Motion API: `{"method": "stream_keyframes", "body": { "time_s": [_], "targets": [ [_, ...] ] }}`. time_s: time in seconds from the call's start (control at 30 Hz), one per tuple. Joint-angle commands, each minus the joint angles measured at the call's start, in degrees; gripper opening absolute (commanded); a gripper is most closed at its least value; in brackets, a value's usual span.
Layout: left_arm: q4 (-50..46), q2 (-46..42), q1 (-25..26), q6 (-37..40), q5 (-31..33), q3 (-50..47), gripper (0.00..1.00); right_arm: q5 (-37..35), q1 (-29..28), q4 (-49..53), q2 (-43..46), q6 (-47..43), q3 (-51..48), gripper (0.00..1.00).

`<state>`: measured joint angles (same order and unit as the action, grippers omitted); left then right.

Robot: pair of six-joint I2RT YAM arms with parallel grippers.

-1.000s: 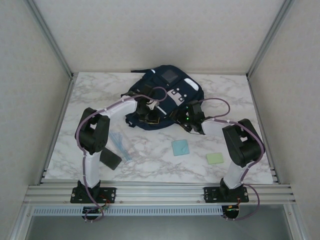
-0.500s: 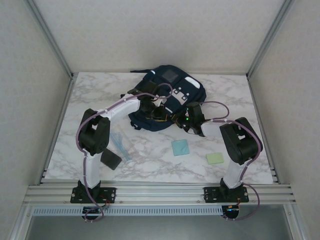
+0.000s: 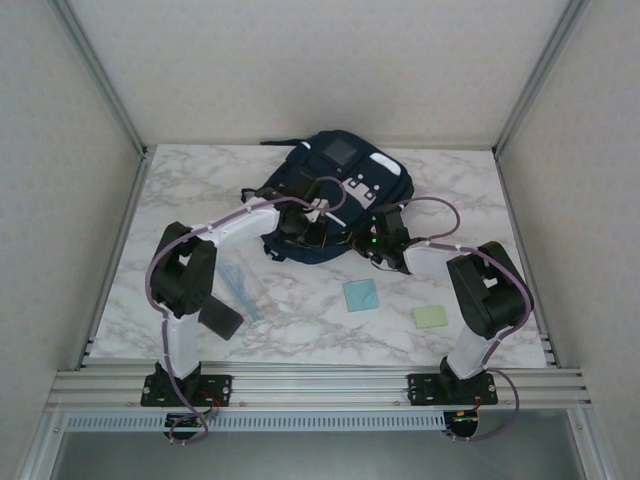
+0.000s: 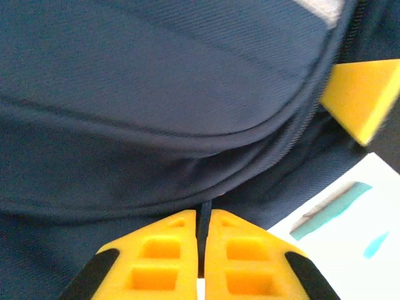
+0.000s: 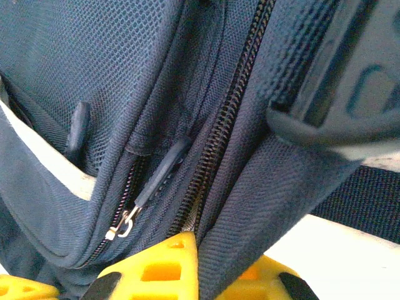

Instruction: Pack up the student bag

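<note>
Student bag, long axis near-to-far

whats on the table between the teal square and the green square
Nothing: the marble table between the teal square and the green square is bare, seen in the top external view.

White-grey marbled tabletop. Off-white textured wall panels at back and both sides. Aluminium posts at rear corners. Ribbed aluminium rail along near edge. Light even, shadows soft.
</note>
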<state>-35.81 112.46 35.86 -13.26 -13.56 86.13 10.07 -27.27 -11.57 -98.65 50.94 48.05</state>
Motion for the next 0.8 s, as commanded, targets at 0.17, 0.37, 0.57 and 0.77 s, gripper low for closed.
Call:
{"method": "stream_keyframes", "body": {
  "time_s": [0.17, 0.37, 0.57, 0.77],
  "targets": [
    [1.7, -6.9, -10.4, 0.1, 16.4, -3.0, 0.0, -10.0, 5.1, 10.3, 3.3, -7.2, -1.2, 0.0],
    [2.2, -7.8, -11.3, -1.7, 8.5, -1.0, 0.0, -12.0, 8.0, 12.9, 2.5, -10.6, 1.4, 0.0],
    [5.1, -11.1, -5.5, -5.9, -3.8, -1.1, 0.0, -9.5, 11.3, 19.5, 3.6, -13.4, 7.4, 0.24],
    [11.8, -9.5, 0.3, -11.7, -8.0, 1.4, 0.0, -6.6, 11.4, 32.4, 14.5, -14.2, 10.8, 0.77]
  ]
}}
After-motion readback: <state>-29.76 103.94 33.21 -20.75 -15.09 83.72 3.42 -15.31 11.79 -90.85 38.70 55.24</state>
